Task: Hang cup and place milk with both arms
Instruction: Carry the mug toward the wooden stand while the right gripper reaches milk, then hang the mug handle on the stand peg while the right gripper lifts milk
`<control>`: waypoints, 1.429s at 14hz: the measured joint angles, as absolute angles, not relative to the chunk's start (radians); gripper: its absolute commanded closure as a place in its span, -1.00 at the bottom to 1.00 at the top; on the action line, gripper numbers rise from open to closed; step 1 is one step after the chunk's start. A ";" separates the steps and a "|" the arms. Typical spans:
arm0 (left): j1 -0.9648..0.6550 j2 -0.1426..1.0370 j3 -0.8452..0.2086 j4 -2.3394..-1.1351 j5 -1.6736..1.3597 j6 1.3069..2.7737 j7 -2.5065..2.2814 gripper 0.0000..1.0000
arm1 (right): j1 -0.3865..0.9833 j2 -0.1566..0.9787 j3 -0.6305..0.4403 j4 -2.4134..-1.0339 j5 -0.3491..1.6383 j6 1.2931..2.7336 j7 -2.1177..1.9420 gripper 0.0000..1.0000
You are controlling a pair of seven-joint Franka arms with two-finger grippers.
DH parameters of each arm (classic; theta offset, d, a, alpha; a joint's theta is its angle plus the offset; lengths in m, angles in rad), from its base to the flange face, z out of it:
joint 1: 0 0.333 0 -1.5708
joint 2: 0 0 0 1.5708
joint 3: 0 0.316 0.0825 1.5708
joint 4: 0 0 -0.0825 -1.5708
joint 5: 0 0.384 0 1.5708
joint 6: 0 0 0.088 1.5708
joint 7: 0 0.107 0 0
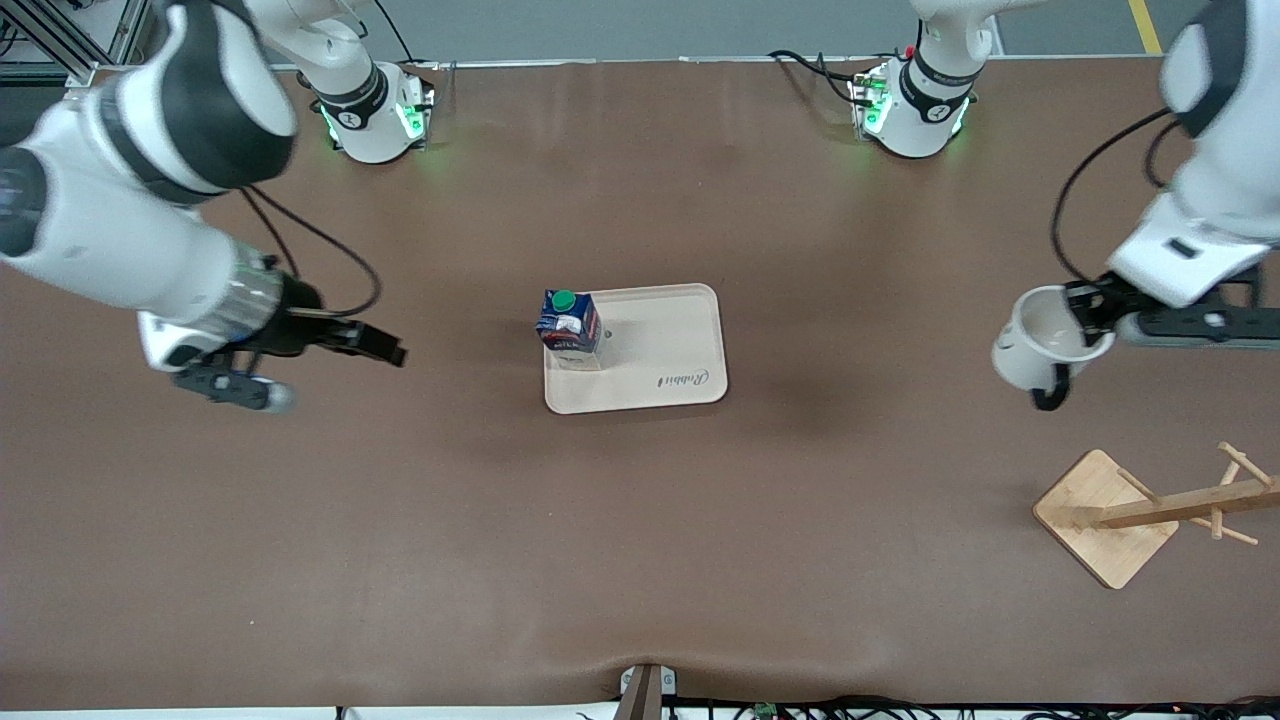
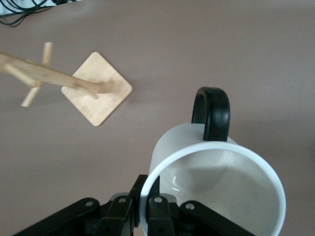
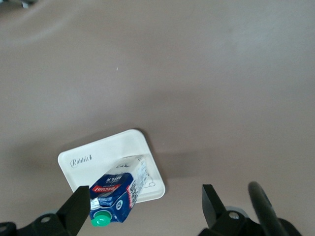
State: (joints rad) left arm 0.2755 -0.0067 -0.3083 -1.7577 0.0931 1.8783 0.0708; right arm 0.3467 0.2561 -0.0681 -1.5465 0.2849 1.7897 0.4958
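Two arms work here, and I go along the front view from the right arm's end; the right gripper hangs over bare table with its jaws wide and empty; the milk stands upright on the cream tray at mid-table, and the right gripper has yet to take it; the left gripper pinches the rim of the cup in the air, handle pointing down; the wooden rack stands nearer the camera; next I must bring the handle onto a peg.
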 measured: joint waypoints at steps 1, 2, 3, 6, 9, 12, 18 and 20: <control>0.334 -0.008 -0.307 -1.749 0.065 1.871 0.158 1.00 | 0.374 0.280 -0.068 -1.550 0.283 1.807 0.529 -1.00; 0.391 -0.008 -0.306 -1.745 0.032 1.868 0.240 1.00 | 0.399 0.305 -0.069 -1.555 0.277 1.830 0.571 -1.00; 0.443 -0.005 -0.305 -1.745 -0.005 1.869 0.315 1.00 | 0.425 0.328 -0.069 -1.561 0.263 1.854 0.620 -1.00; 0.510 0.031 -0.303 -1.712 -0.047 1.872 0.404 1.00 | 0.507 0.359 -0.069 -1.577 0.206 1.874 0.737 -1.00; 0.505 0.090 -0.314 -1.653 -0.048 1.874 0.404 1.00 | 0.555 0.358 -0.069 -1.593 0.196 1.877 0.755 -1.00; 0.503 0.149 -0.313 -1.616 -0.049 1.889 0.404 1.00 | 0.583 0.358 -0.069 -1.595 0.195 1.878 0.759 -1.00; 0.507 0.256 -0.312 -1.580 -0.050 1.962 0.436 1.00 | 0.658 0.358 -0.070 -1.696 0.189 2.040 0.777 -1.00; 0.513 0.267 -0.311 -1.569 -0.050 1.962 0.456 1.00 | 0.667 0.358 -0.070 -1.718 0.189 2.059 0.777 -1.00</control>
